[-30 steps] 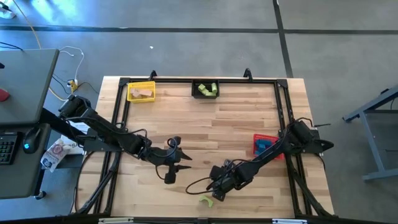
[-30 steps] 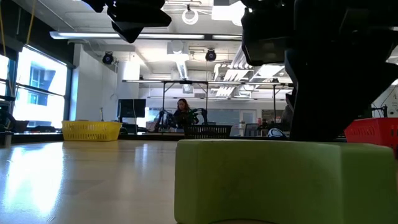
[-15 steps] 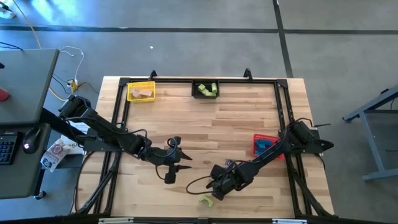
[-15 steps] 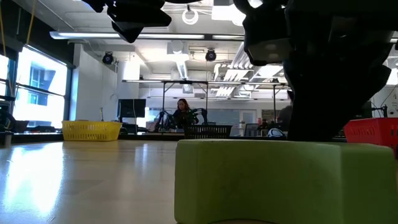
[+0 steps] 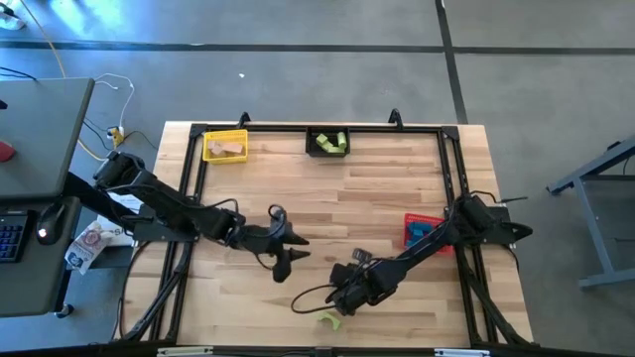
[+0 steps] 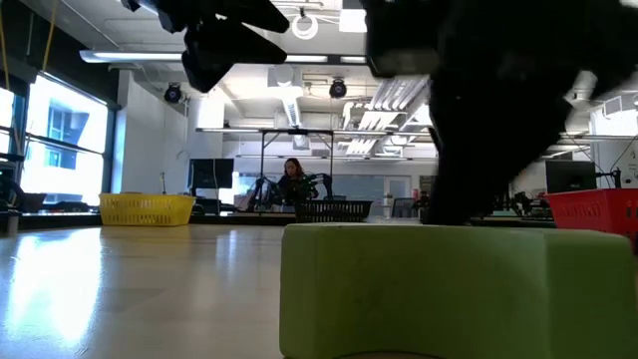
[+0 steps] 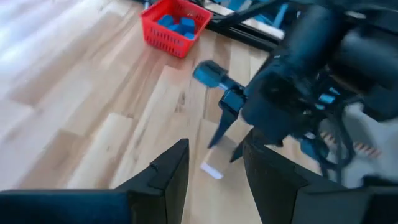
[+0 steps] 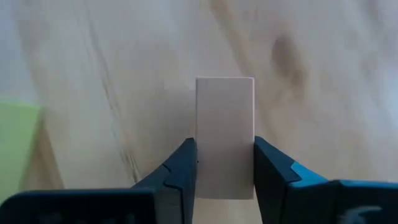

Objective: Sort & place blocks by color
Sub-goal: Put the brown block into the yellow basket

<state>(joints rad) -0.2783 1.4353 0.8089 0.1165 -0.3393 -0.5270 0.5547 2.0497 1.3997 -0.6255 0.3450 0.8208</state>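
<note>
A tan wood block [image 8: 224, 124], a short bar, sits between the fingers of my right gripper [image 8: 224, 149], which is shut on it near the table's front edge [image 5: 338, 299]. A light green block [image 5: 327, 319] lies on the table just in front of that gripper; it fills the foreground of the low view [image 6: 449, 289], resting on its flat underside. My left gripper [image 5: 285, 262] hangs left of the right gripper, open and with nothing in it [image 7: 214, 177], looking at the right gripper. My right gripper pinches the tan block's two long sides [image 8: 205, 155] between its two fingers. The fingers slant steeply down from above and lie along the bar. Its far end [image 8: 224, 84] sticks out past the fingertips. Whether the block is clear of the table cannot be told.
At the back stand a yellow bin [image 5: 225, 146] with tan blocks and a black bin [image 5: 327, 142] with green ones. A red bin [image 5: 421, 230] with blue blocks sits at the right. A person shows far off in the room [image 6: 293, 178].
My left gripper has swung a little toward the table's back edge and rolled about its own axis. My right gripper has tipped and shifted slightly over the tan block. The green block has stayed where it was.
</note>
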